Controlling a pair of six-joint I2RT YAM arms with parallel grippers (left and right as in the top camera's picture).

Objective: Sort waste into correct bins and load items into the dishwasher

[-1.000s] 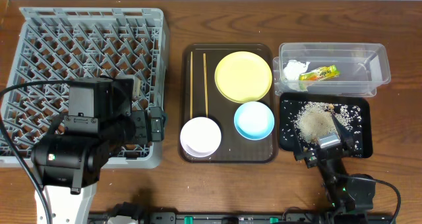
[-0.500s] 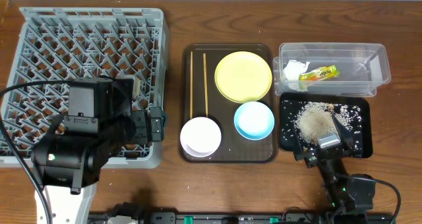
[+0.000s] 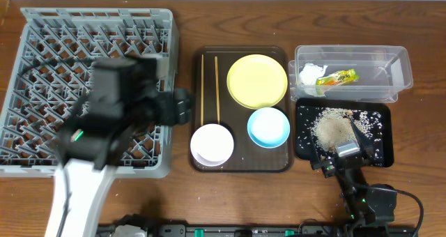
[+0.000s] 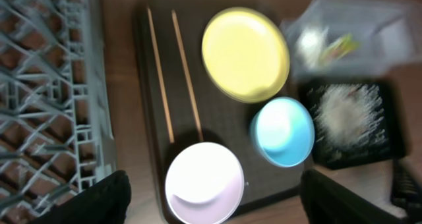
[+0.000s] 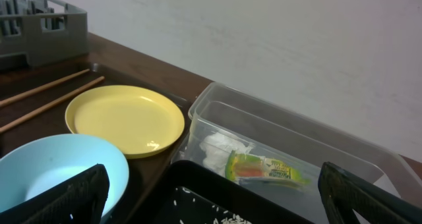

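Observation:
The grey dish rack (image 3: 42, 49) stands at the left. The brown serving tray (image 3: 240, 164) holds a yellow plate (image 3: 257, 81), a light-blue bowl (image 3: 268, 127), a white bowl (image 3: 212, 144) and two chopsticks (image 3: 203, 89). My left gripper (image 3: 182, 106) is open and empty, at the rack's right edge; its wrist view looks down on the white bowl (image 4: 203, 182). The clear tub (image 3: 397, 70) holds the napkin (image 3: 309, 74) and wrapper (image 3: 337, 77). The black tray (image 3: 383, 155) holds rice crumbs (image 3: 334, 129). My right gripper (image 3: 346, 153) is open over its near edge. No cup shows.
The dish rack's right wall (image 4: 92, 118) lies close to the serving tray's left rim (image 4: 142, 105). Bare wooden table (image 3: 185, 195) runs along the front edge. A pale wall (image 5: 264, 46) rises behind the tub.
My left arm has swung back and to the right, from the rack's front right corner towards the serving tray. The right arm and all objects have not moved.

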